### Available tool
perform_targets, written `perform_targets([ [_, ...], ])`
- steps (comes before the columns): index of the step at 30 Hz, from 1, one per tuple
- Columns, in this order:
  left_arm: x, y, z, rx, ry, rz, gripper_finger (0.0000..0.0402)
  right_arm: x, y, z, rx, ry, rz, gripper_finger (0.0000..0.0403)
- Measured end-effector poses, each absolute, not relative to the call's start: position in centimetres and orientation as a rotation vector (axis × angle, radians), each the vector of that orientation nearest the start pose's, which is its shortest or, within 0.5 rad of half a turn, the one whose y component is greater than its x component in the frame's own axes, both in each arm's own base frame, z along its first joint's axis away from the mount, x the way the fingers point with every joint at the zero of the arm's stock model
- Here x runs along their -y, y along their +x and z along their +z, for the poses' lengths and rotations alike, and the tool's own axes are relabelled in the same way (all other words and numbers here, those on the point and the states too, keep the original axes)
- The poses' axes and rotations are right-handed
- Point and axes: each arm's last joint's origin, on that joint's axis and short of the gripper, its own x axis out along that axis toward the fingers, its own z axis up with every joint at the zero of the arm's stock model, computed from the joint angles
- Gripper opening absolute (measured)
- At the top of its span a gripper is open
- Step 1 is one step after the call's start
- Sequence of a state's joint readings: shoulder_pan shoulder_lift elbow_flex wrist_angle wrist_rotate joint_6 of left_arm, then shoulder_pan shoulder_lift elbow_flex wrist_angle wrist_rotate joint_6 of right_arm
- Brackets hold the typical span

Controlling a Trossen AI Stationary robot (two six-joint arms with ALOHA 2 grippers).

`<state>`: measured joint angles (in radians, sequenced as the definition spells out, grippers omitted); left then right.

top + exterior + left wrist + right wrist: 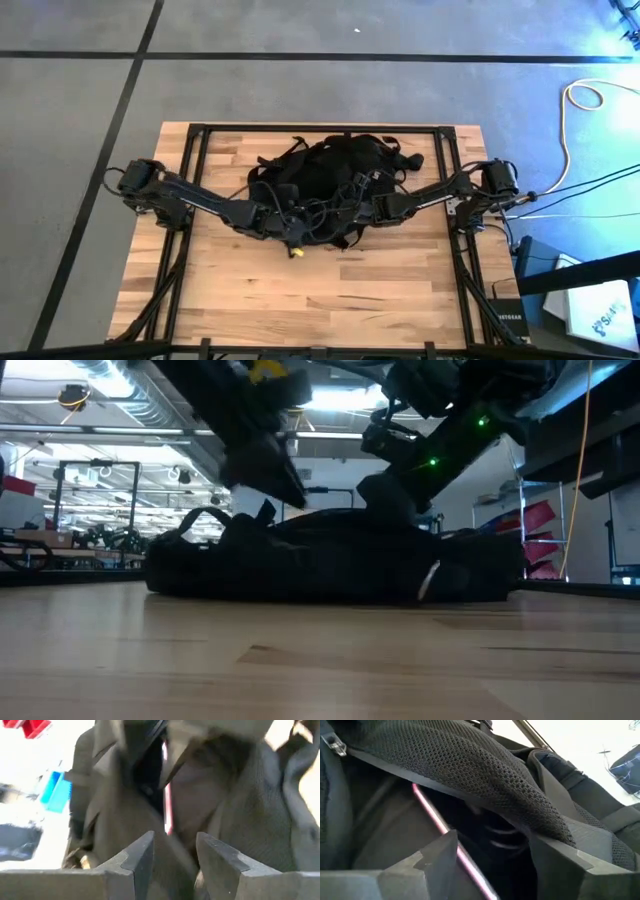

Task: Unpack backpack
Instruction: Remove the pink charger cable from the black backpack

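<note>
The black backpack (335, 170) lies flat on the far middle of the wooden table, its loop handle (205, 518) toward the table's left. My left gripper (290, 228) is at its near left side, above the fabric, with nothing between its part-open fingers. My right gripper (358, 212) stands open at the pack's near right. Its fingers (440, 857) reach into the dark opening under a black mesh panel (485, 765), on either side of a pink strip (435, 817). What lies inside is hidden. My left gripper holds its two fingers part open above the backpack's black fabric (172, 870), coming slanting down from the table's near left. The view is blurred. The pack lies on the table (330, 575).
Bare wooden table (330, 300) lies between the backpack and the near edge. Black frame rails (190, 150) run along the table's left and right sides. Cables (590, 190) trail off the right side. A yellow piece (296, 252) sits on my left gripper's arm.
</note>
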<state>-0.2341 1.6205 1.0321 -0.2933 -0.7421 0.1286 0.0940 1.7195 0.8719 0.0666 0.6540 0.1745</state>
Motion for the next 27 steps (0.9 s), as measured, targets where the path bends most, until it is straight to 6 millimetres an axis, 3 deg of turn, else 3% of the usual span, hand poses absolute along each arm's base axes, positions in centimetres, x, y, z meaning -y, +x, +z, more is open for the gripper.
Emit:
perform_targets([
  [4, 4.5, 30.8, 22.8, -0.826, 0.571, 0.563, 0.0134, -1.5, 33.1, 15.6, -0.683, -0.085, -0.587, 0.0228],
  [6, 3.0, 30.6, 22.7, -0.846, 0.557, 0.609, 0.0134, -1.5, 33.0, 15.5, -0.682, -0.049, -0.581, 0.0228],
  [13, -5.1, 30.2, 19.8, -0.934, 0.401, 0.595, 0.0134, -1.6, 32.9, 15.3, -0.697, 0.021, -0.571, 0.0227],
  [19, -10.4, 29.7, 19.3, -0.791, 0.196, 0.489, 0.0134, -1.2, 32.9, 15.4, -0.66, 0.105, -0.639, 0.0227],
  [22, -11.1, 29.8, 19.3, -0.736, 0.119, 0.392, 0.0134, -1.0, 32.9, 15.4, -0.631, 0.109, -0.701, 0.0227],
  [27, -9.5, 30.8, 17.9, -0.766, 0.107, 0.25, 0.0134, -0.5, 32.9, 15.6, -0.602, 0.107, -0.746, 0.0227],
])
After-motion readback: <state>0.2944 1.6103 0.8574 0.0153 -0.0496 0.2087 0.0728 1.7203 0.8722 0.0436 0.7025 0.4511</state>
